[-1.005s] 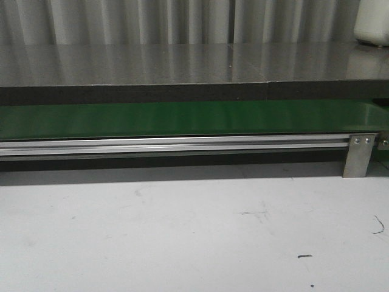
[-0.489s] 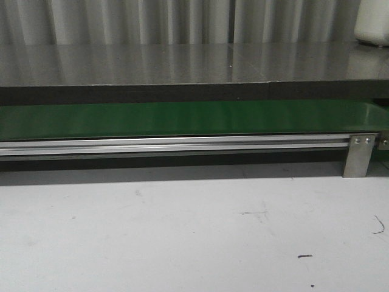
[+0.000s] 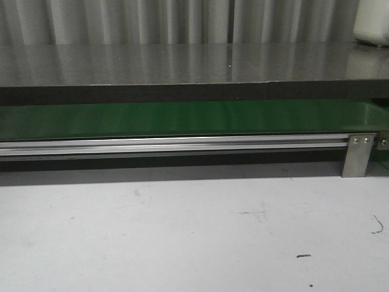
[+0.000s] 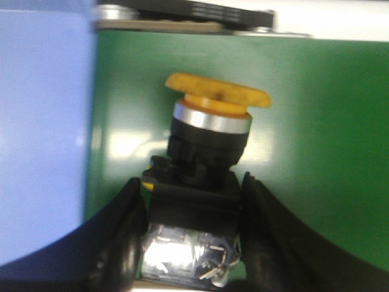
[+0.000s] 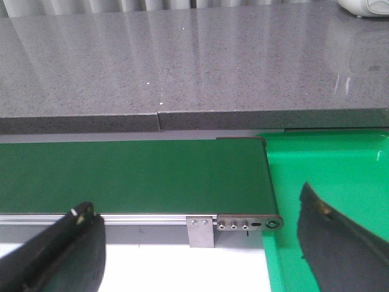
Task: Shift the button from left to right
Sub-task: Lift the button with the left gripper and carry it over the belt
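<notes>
The button point(image 4: 209, 121) has an orange-yellow mushroom cap, a silver collar and a black boxy body. It shows only in the left wrist view, above the green conveyor belt point(image 4: 316, 121). My left gripper point(image 4: 191, 184) is shut on the button's black body, with one finger pressed against each side. My right gripper point(image 5: 194, 201) is open and empty, near the right end of the belt point(image 5: 134, 173). Neither gripper nor the button shows in the front view.
A pale blue surface point(image 4: 42, 134) lies beside the belt by the left gripper. A bright green tray point(image 5: 340, 164) adjoins the belt's right end. A grey counter point(image 3: 182, 61) runs behind the belt point(image 3: 182, 118), and a white tabletop point(image 3: 182, 231) lies in front.
</notes>
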